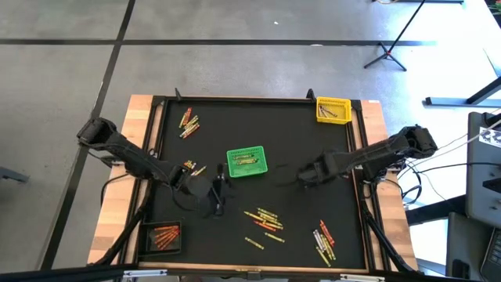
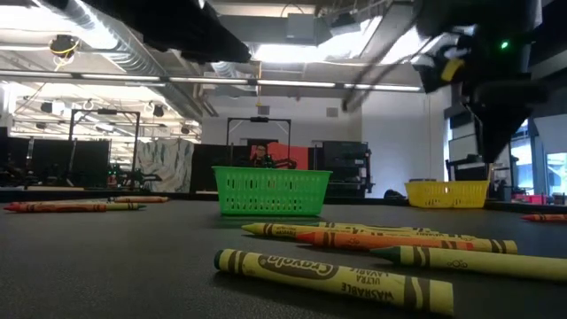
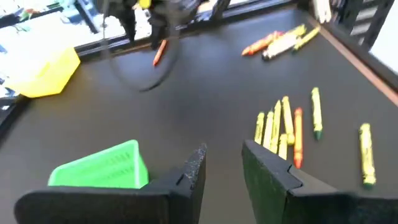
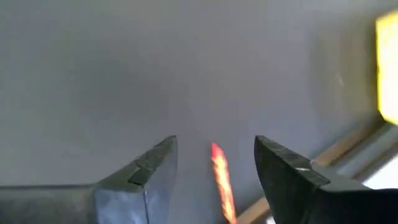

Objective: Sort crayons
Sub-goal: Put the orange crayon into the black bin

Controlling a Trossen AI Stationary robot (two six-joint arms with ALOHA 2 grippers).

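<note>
- Currently the right claw [image 1: 301, 177] is hovering over the black table [image 1: 297, 133], right of the green basket [image 1: 246, 161]; its fingers [image 4: 149, 171] are standing apart, and an orange crayon [image 4: 221, 180] is showing in the gap between them, touching neither finger, so nothing is being gripped.
- The left claw [image 1: 210, 190] is sitting just below and left of the green basket, its fingers [image 3: 267, 171] standing partly apart with nothing between them.
- Crayons are lying in several loose groups: one cluster [image 1: 264, 219] below the green basket, another [image 1: 323, 239] toward the table's lower right corner, and a third [image 1: 188, 123] near the upper left.
- Some red and orange crayons are lying in the black basket [image 1: 162, 236] at the lower left corner.
- The yellow basket [image 1: 333, 110] is sitting at the upper right corner with a few crayons inside.
- From the low view, yellow, orange and green crayons [image 2: 390, 241] are lying flat in front of the green basket.
</note>
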